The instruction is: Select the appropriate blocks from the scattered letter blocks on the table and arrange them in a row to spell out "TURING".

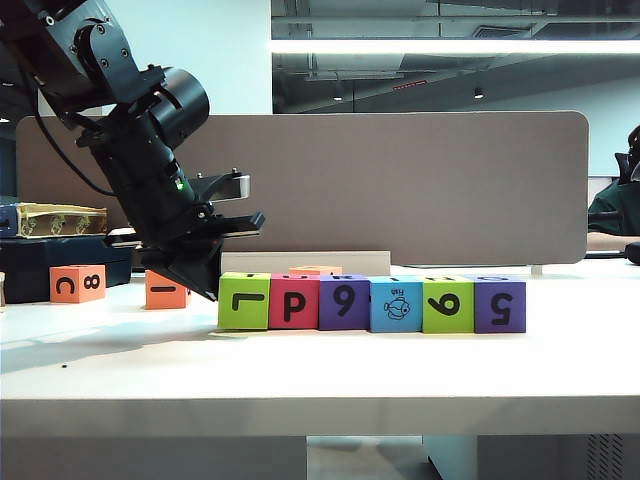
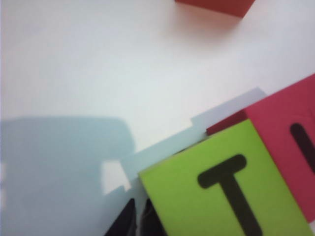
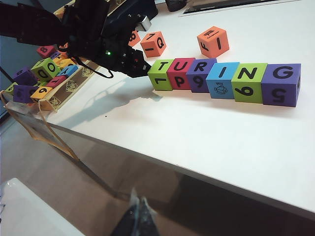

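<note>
Six letter blocks stand in a touching row on the white table; their tops read T U R I N G in the right wrist view. From one end they are lime green T, red-pink U, purple R, blue I with a fish, lime green N and purple G. My left gripper is shut and empty, tilted down right beside the green T block. The shut tips of the left gripper sit at that block's corner. My right gripper is shut and empty, off the table's front edge.
Loose orange blocks lie behind and left of the row. A shallow box holding several more blocks sits at the table's left end. A brown-grey divider panel stands behind the table.
</note>
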### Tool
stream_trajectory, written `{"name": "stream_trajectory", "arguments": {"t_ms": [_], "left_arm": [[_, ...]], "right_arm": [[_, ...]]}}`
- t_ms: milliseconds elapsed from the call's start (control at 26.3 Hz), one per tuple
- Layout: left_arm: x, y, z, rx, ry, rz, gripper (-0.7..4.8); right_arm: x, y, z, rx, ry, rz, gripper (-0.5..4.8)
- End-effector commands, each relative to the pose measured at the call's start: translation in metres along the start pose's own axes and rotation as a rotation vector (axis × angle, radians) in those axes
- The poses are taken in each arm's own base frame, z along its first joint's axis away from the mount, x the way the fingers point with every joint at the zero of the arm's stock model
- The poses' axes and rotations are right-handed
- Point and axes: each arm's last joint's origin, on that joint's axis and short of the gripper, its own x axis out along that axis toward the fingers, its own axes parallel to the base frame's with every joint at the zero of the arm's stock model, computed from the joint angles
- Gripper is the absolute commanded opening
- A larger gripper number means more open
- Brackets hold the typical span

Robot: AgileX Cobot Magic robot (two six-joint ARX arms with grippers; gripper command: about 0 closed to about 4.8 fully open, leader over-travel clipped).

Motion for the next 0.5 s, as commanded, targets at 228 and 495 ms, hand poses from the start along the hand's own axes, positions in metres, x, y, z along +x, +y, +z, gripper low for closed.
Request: {"name": "stream_trajectory", "arguments": {"t_ms": [228,495], "left_arm": [[0.002,-0.001,0.002,0.007,-0.024,-0.011,0.16],[0.014,-0.002,-0.005,0.004,0.012,-0.064,0.16]], "right_arm": [[-0.002,0.002,0.001,-0.02,-0.022,0.008,-0.01],[-0.002,0.002,0.001,-0.02,-0.022,0.008,-0.01]]}}
